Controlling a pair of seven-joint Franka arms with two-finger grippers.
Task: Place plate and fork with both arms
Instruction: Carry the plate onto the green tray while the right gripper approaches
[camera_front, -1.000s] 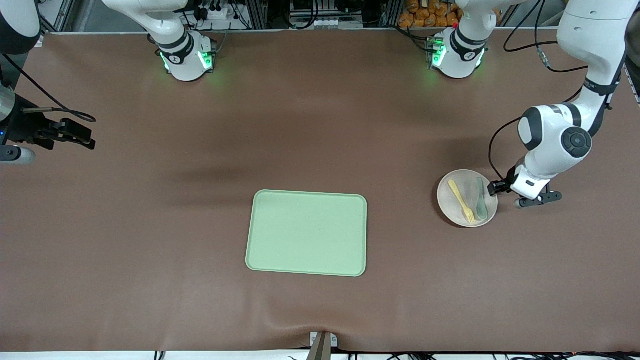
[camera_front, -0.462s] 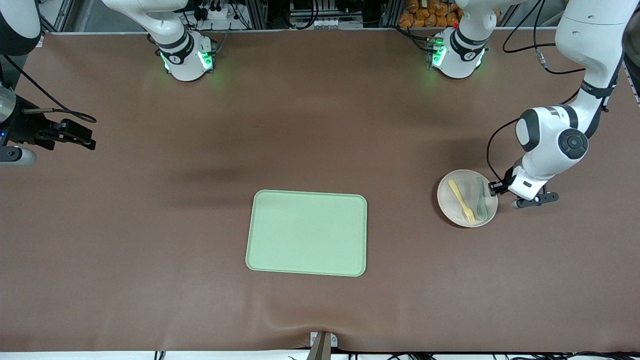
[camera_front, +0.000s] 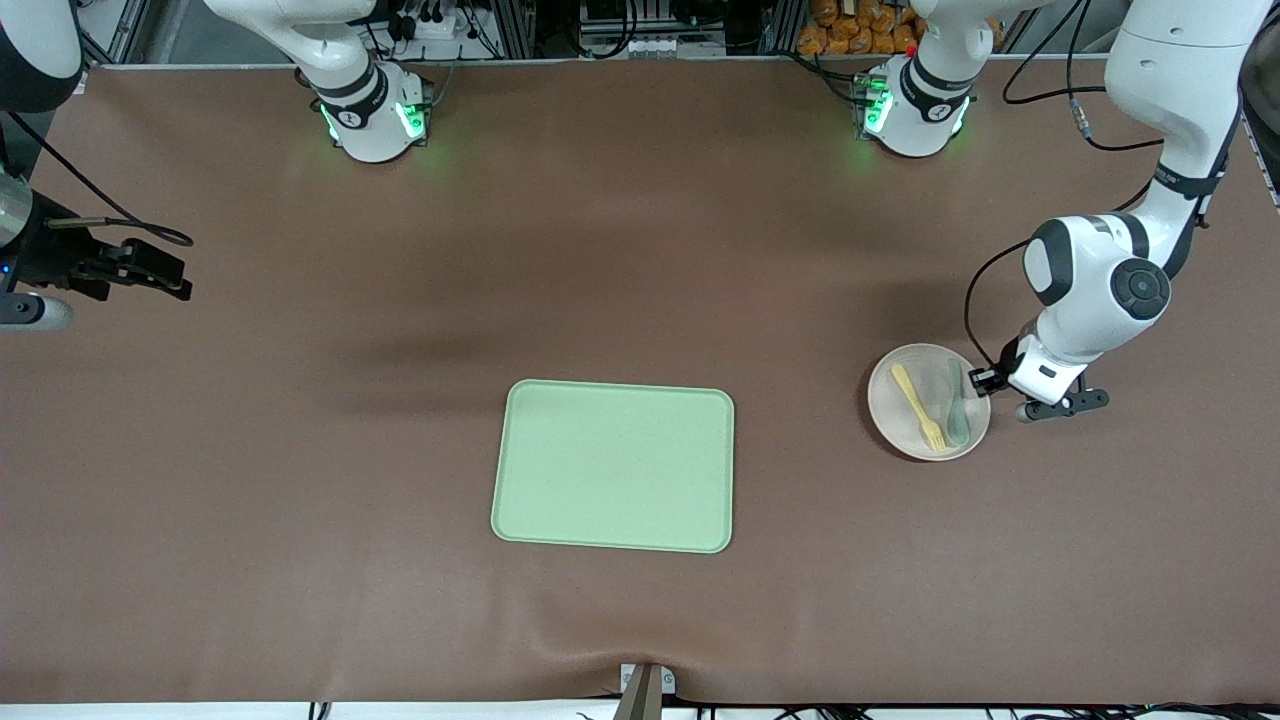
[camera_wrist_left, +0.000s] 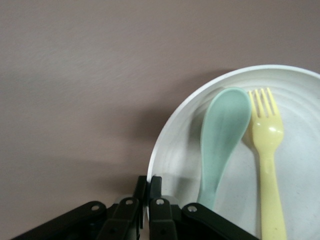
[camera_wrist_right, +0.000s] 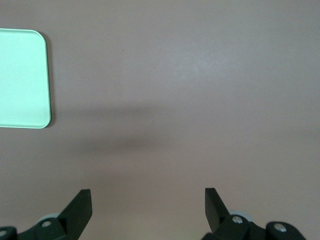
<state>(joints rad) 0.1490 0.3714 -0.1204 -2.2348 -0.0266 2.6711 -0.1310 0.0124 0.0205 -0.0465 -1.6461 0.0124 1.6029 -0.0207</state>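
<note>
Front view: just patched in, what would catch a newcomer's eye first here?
The light green tray stands out against the brown table, near the middle and nearer to the front camera. Toward the left arm's end sits the plate carrying the yellow fork and a grey-green spoon, with the left tool shut on its rim. The right tool waits open above bare table at the right arm's end.

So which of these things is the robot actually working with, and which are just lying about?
In the job:
- round pale beige plate, its rim pinched by the shut left gripper
- small pale yellow plastic fork, lying on it
- open right gripper, waiting

Also in the job:
- grey-green spoon, carried on the plate beside the fork
- light green rectangular tray, where the plate is going
</note>
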